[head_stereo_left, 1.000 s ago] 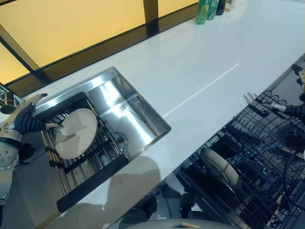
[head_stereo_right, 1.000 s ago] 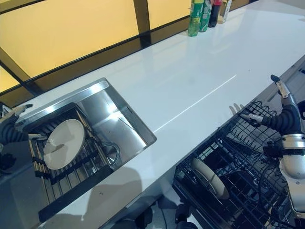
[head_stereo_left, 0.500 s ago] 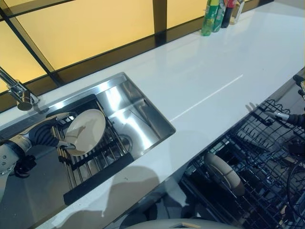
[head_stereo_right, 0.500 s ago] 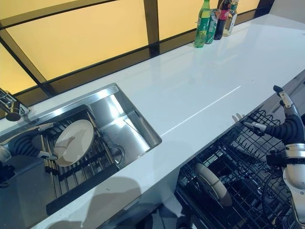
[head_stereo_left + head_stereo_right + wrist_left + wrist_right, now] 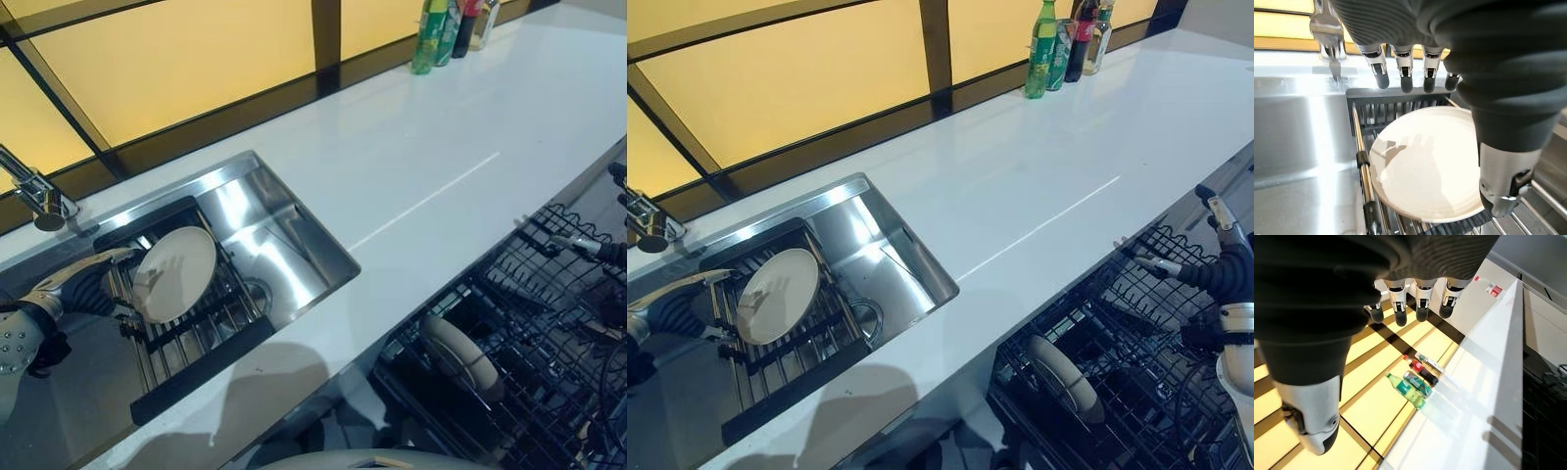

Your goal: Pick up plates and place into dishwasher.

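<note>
- The plate [image 5: 1427, 164] looks stiff, smooth and breakable — probably slippery; its rim seems the best place to take hold, fingers on one face and thumb on the other.
- It leans on the rack [image 5: 191, 338] in the sink [image 5: 294, 240], just ahead of the left hand [image 5: 83, 292], between fingers [image 5: 1403, 73] and thumb [image 5: 1506, 178] — hand spread wide, holding nothing.
- The right hand [image 5: 1225, 274], fingers straight, hangs empty over the dishwasher basket [image 5: 1136, 333].

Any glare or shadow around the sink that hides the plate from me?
Left eye view: bright glare on the sink wall, beside the plate, not over it. Left wrist view: glare streaks on the steel next to the rack; the left hand casts a finger shadow across the plate's face, yet its rim reads clearly. Right eye view: a dark shadow lies on the countertop edge below the sink.
</note>
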